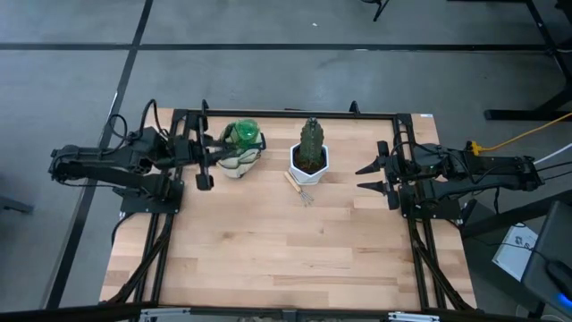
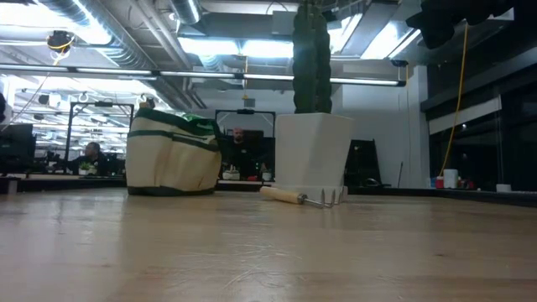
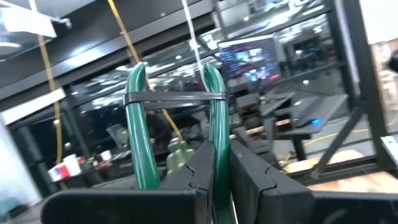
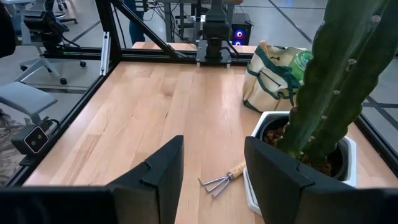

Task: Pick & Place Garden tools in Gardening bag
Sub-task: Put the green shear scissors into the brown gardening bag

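Note:
The beige gardening bag [image 1: 239, 157] with dark green trim stands on its base at the table's far left, a green spray bottle [image 1: 242, 134] inside it. My left gripper [image 3: 221, 150] is beside the bag, raised above the table and shut on the pruning shears [image 3: 176, 102]. Their two green handles, joined by a black band, stick out ahead of the fingers. A wooden-handled hand fork [image 1: 299, 190] lies flat on the table beside the cactus pot. My right gripper [image 4: 214, 180] waits open at the right, fingers pointing at the fork. My left gripper pinches one green handle of the shears [image 3: 216, 169] between its two fingers; the other handle [image 3: 140, 155] passes beside a finger. The shears are lifted clear and reach out ahead of the fingers. The fingers hide the shears' lower end.
A green cactus in a white hexagonal pot [image 1: 309, 161] stands mid-table, right of the bag and just behind the fork. The black frame rails [image 1: 286, 114] run along the table's edges. The near half of the wooden table [image 1: 286, 259] holds nothing.

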Controlling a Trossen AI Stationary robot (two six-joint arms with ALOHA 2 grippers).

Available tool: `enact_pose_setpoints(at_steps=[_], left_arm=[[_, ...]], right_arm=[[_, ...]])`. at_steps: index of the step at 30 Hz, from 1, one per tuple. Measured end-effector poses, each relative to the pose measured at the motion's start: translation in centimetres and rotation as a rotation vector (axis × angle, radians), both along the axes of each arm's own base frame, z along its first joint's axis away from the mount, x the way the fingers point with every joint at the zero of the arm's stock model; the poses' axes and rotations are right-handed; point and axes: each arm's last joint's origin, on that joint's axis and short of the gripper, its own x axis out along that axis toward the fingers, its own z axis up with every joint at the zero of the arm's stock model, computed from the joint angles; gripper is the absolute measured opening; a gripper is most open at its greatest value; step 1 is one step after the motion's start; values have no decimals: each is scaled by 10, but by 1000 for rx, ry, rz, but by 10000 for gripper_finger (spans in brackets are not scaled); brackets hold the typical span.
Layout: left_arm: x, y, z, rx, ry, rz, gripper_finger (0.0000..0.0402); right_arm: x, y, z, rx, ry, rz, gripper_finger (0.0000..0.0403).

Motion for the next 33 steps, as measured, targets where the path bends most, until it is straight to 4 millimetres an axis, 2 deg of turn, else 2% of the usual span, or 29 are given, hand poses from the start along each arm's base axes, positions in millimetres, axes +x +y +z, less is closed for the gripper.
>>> enact_pose_setpoints(at_steps=[9, 18, 33], left_arm=[[-2, 19, -4, -44, 33, 242, 26], [-5, 23, -10, -65, 95, 326, 26], [-5, 24, -15, -90, 143, 355, 26]], right_arm=[[0, 0, 0, 0, 0, 0, 172], [0, 0, 0, 0, 0, 0, 172], [0, 0, 0, 0, 0, 0, 172]])
